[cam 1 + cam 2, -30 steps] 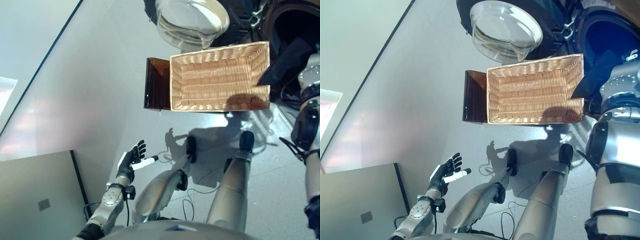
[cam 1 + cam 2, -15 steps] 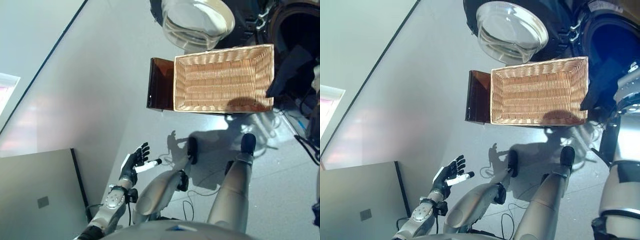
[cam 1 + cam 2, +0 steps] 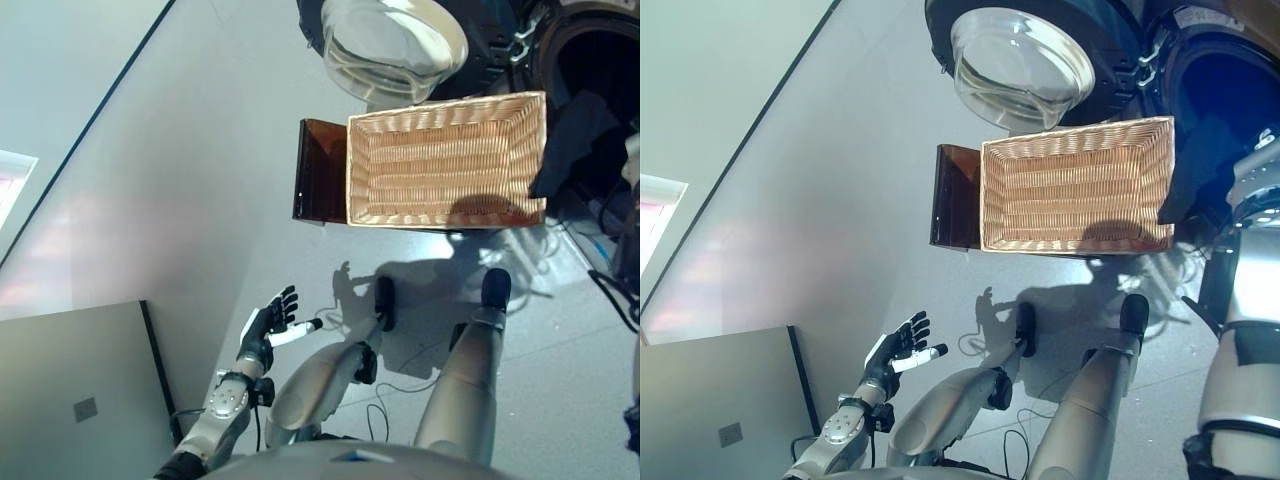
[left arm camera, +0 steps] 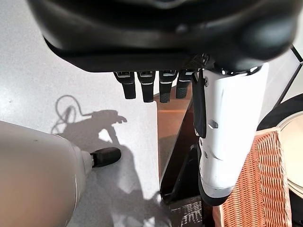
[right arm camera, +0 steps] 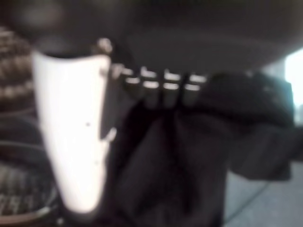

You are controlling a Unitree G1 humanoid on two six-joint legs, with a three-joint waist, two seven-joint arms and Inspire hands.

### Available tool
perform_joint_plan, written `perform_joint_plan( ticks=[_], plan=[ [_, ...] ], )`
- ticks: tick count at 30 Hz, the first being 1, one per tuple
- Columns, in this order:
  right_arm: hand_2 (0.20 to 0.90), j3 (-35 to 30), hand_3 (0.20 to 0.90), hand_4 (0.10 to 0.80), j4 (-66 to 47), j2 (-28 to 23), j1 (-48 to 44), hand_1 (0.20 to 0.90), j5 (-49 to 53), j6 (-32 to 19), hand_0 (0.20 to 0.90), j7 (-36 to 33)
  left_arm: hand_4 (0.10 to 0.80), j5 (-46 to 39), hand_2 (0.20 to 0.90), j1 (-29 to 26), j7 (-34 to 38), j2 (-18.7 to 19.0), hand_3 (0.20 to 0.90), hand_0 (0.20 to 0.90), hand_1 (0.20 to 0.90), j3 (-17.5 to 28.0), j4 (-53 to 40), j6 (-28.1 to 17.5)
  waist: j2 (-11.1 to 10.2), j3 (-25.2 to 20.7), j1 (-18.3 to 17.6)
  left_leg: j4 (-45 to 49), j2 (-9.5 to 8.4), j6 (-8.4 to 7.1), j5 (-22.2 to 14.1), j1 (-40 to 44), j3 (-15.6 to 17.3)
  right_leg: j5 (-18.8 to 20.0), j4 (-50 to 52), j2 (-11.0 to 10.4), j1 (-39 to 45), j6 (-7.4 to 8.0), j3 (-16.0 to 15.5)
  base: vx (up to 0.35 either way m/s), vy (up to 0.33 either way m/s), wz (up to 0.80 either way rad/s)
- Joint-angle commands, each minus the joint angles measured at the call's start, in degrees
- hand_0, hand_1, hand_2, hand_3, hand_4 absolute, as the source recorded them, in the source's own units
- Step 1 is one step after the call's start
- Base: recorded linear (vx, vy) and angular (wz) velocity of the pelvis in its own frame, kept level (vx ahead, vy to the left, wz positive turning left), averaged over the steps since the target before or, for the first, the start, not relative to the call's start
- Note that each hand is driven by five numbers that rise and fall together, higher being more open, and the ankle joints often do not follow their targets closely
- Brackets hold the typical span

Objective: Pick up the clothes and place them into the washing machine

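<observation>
The shallow wicker basket (image 3: 445,160) lies empty on the low dark brown box (image 3: 318,170) beside the washing machine. A dark cloth (image 3: 572,135) hangs at the mouth of the machine's drum (image 3: 590,45), just past the basket's right edge. My right hand (image 5: 71,137) is at this cloth, which spreads out right in front of it in the right wrist view (image 5: 189,156). My left hand (image 3: 268,325) is open and empty, held over the floor at the lower left; it also shows in the left wrist view (image 4: 227,142).
The machine's round glass door (image 3: 395,40) stands open above the basket's far side. A grey panel (image 3: 80,400) lies at the lower left. Grey floor (image 3: 180,200) stretches left of the box.
The whole picture has shifted a little, so the camera moved. The right arm has drawn slightly to the right. The dark cloth stays at the drum's mouth and the left hand keeps its pose.
</observation>
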Motion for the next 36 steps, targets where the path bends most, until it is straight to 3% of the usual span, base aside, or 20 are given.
perform_joint_plan(
  ticks=[1,6,15,18,27,36],
  plan=[
    [0.900,18.2,0.900,0.800,-7.8,-11.9,-11.6,0.900,-15.3,-1.3,0.900,-2.7,0.800,-1.1,0.900,1.4,1.7,4.8,0.900,0.900,0.900,2.9,-1.9,-3.5,2.9,1.0,-1.3,2.6,0.37,-5.48,-0.6,-1.3,0.1,-8.5,2.2,6.8,5.5,-5.89,-5.8,0.002,0.012,-0.03],
    [0.900,21.1,0.900,0.800,-8.4,-10.0,-10.7,0.900,-25.2,2.0,0.900,-7.0,0.800,-1.1,0.900,1.2,2.0,4.8,0.900,0.900,0.900,3.4,-2.6,-3.7,2.7,0.9,-1.4,2.8,0.46,-5.35,-0.6,-1.4,0.2,-7.9,1.7,6.9,5.7,-5.87,-5.7,0.000,0.008,-0.03],
    [0.900,22.7,0.900,0.800,-11.2,-10.4,-2.1,0.900,-50.0,13.9,0.900,-18.9,0.800,-0.2,0.900,-0.6,2.4,2.3,0.900,0.900,0.900,4.2,-2.1,-4.7,3.8,-0.5,-0.6,3.0,0.11,-4.93,-0.7,-1.3,-0.4,-6.8,0.2,6.9,6.6,-5.57,-5.6,0.003,0.012,0.02],
    [0.900,22.0,0.900,0.800,-12.3,-10.3,0.8,0.900,-54.2,16.4,0.900,-18.0,0.800,0.4,0.900,-1.5,2.5,1.7,0.900,0.900,0.900,4.6,-1.6,-5.0,3.7,-0.6,-0.6,3.1,0.02,-4.77,-0.9,-1.1,-0.4,-6.6,0.0,6.8,7.0,-5.47,-5.7,0.004,0.012,0.03],
    [0.900,13.8,0.900,0.800,-19.4,-6.3,13.0,0.900,-59.3,18.0,0.900,-22.5,0.800,1.8,0.900,-2.3,2.9,-0.2,0.900,0.900,0.900,5.8,0.5,-5.6,2.3,-1.3,-0.8,3.8,0.01,-4.23,-1.9,-0.3,-0.4,-5.6,-2.2,6.8,9.1,-5.21,-5.3,0.023,0.019,-0.04],
    [0.900,6.1,0.900,0.800,-27.1,2.1,25.3,0.900,-62.4,16.6,0.900,-26.3,0.800,3.4,0.900,-2.2,3.7,-1.3,0.900,0.900,0.900,7.0,3.6,-6.0,0.8,-1.8,-1.7,5.0,-0.06,-3.72,-3.2,0.5,-0.2,-5.1,-4.4,7.0,11.7,-5.17,-4.9,0.030,0.022,-0.08]
  ],
)
